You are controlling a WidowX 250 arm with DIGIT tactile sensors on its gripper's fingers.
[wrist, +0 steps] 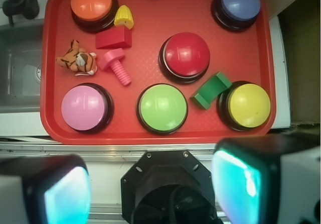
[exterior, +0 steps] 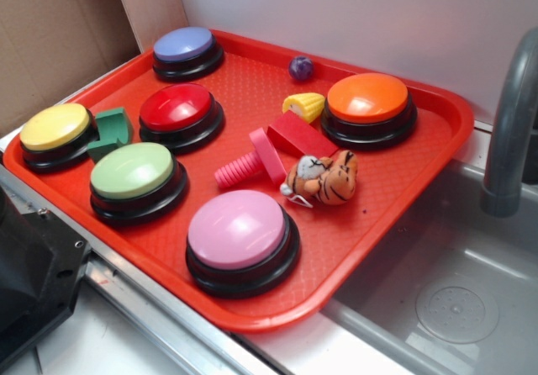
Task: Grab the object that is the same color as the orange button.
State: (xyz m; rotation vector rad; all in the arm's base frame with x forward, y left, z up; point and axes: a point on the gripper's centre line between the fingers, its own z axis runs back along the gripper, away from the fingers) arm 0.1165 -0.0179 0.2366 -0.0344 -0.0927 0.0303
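The small plush tiger [exterior: 324, 178] lies on the red tray [exterior: 395, 203], between the pink button and the orange button [exterior: 368, 106]. In the wrist view the tiger [wrist: 76, 58] is at the tray's left, just below the orange button [wrist: 91, 3]. My gripper [wrist: 150, 189] is open and empty, high above the robot base, off the tray's near edge. Its fingers [wrist: 67, 194] show at the bottom of the wrist view. The gripper is out of the exterior view.
The tray also holds red [wrist: 184, 56], blue [wrist: 236, 4], yellow [wrist: 249, 104], green [wrist: 161, 107] and pink [wrist: 85, 107] buttons, a yellow corn piece [wrist: 124, 17], a red wedge [wrist: 114, 38], a pink screw [wrist: 116, 66], a green block [wrist: 210, 90] and a purple ball [exterior: 301, 68]. A sink [exterior: 454, 282] and grey faucet [exterior: 508, 131] lie beside the tray.
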